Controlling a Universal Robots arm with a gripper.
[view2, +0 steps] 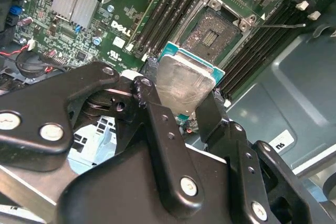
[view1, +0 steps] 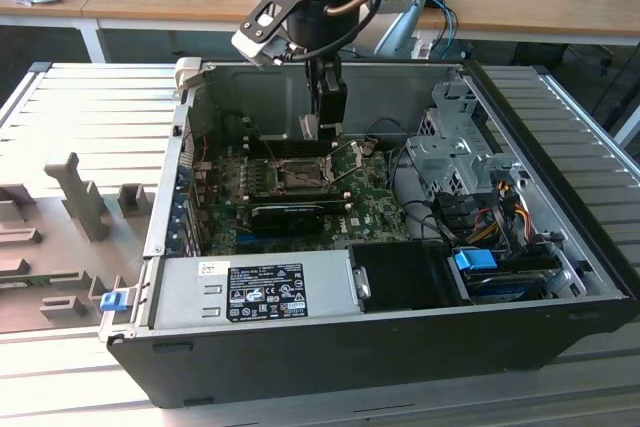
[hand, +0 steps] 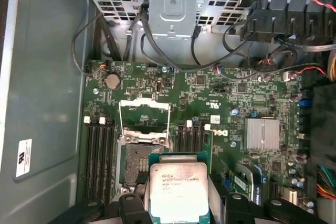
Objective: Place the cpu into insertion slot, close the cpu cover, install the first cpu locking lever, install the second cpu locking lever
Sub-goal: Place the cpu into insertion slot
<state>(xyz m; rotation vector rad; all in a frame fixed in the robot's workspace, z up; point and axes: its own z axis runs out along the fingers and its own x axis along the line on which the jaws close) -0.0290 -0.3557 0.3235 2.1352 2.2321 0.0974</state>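
1. The claw (view2: 181, 98) pinches the cpu (view2: 186, 82) by two opposite edges, inside an open computer case (view1: 350, 359).
2. The cpu hangs over the green motherboard (hand: 210, 90), near the bare insertion slot (view2: 210, 38), not yet seated.

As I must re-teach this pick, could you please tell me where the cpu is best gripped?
Probably by two opposite side edges, from above its flat metal top, as the gripper holds the cpu now: thin and square, its underside stays free for the open insertion slot.
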